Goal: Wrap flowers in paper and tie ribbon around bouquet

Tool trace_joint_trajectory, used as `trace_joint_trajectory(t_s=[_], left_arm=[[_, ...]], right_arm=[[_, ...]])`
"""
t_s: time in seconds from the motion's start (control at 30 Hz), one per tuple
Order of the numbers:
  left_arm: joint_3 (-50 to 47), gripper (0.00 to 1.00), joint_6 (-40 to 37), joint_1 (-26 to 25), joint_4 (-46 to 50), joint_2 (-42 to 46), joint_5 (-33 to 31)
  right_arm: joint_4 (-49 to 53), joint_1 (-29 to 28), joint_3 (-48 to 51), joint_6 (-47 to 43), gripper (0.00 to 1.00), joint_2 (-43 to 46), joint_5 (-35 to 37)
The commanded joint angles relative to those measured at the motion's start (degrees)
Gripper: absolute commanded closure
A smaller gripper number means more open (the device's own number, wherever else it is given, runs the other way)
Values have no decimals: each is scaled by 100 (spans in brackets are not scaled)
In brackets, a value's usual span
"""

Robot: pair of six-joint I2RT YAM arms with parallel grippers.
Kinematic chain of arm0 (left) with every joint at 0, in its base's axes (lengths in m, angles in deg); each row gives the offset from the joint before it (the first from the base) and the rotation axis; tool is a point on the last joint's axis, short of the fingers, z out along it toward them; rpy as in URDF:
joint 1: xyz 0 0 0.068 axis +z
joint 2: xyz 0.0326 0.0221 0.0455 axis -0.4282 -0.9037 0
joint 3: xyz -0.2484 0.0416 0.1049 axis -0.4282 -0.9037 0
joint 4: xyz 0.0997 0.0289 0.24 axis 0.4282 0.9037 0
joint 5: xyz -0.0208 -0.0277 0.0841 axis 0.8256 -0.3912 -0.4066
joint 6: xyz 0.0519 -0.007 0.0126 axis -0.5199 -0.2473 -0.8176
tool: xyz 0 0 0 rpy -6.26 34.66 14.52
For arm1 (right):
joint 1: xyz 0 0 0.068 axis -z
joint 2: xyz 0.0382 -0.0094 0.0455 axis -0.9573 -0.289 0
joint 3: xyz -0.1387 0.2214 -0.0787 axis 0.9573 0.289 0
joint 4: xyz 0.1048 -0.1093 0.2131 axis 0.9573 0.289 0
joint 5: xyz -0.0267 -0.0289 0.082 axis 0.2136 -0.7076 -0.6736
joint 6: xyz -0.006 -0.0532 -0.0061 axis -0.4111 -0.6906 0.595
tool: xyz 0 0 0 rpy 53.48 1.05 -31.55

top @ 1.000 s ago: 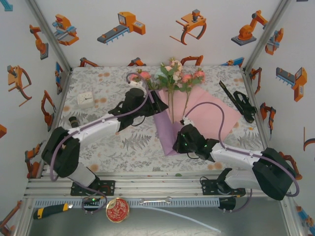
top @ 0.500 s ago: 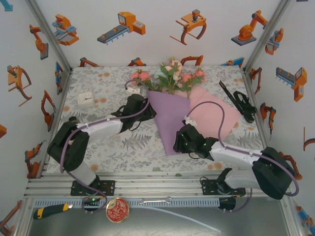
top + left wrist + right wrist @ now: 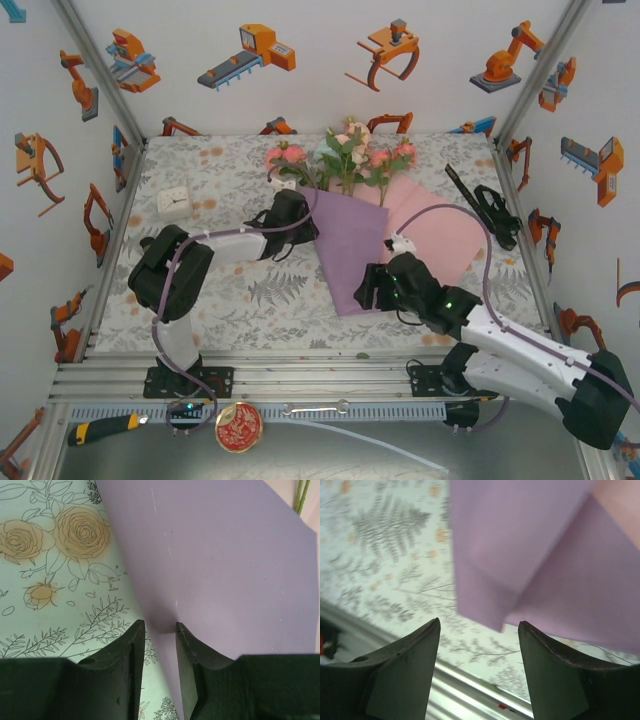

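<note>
left gripper (image 3: 158,625) is straddling the paper (image 3: 350,245) edge, jaws barely apart; right gripper (image 3: 479,622) is gaping near its tip; white box (image 3: 174,203) is lying well apart.

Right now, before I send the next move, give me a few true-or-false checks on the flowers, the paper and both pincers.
1. The flowers poke out past the far edge of the paper. True.
2. The right pincer is clamped on the paper's near corner. False: its jaws stand wide apart, gripping nothing.
3. The paper's pink face shows to the right of its lilac flap. True.
4. The left pincer sits at the paper's right edge. False: it is at the left edge, with that edge running in between its jaws.
</note>
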Motion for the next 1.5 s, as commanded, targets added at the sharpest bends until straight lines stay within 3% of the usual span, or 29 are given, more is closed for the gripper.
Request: trace_joint_trajectory(t_s=[0.0, 0.1, 0.27, 0.37, 0.6, 0.8, 0.9, 1.1, 1.2, 1.33, 1.47], left_arm=[[248, 66, -75, 29, -175, -141, 49], [341, 66, -33, 39, -204, -253, 73], [447, 66, 3, 81, -270, -391, -10], [520, 66, -60, 195, -328, -492, -53], [1155, 66, -584, 674, -467, -1097, 44], [1984, 68, -937, 1081, -389, -1674, 371], [2201, 68, -1092, 1207, -240, -1580, 474], [1276, 69, -668, 1227, -203, -330, 752], [581, 75, -59, 1108, -131, 219, 897], [-62, 93, 269, 717, 64, 560, 733], [-301, 100, 428, 473, -242, 476, 981]], right_arm=[[-774, -286, -373, -303, 41, -410, -681], [-1406, -377, -581, -340, 41, -1271, -1031], [-1619, -264, -830, -355, 42, -2510, -80], [-1700, -4, -677, -330, 46, -2895, -87], [-1959, 124, -167, -181, 57, -3114, -491], [-1740, 124, -23, -80, 57, -2726, -588], [-1403, 129, -201, -143, 51, -2343, -496], [-1319, 133, -673, -283, 48, -1951, -426], [-1644, 138, -905, -273, 57, -2199, -526], [-2015, 134, -1118, -86, 72, -2775, -517], [-2115, 150, -1191, -110, 77, -3216, -561]])
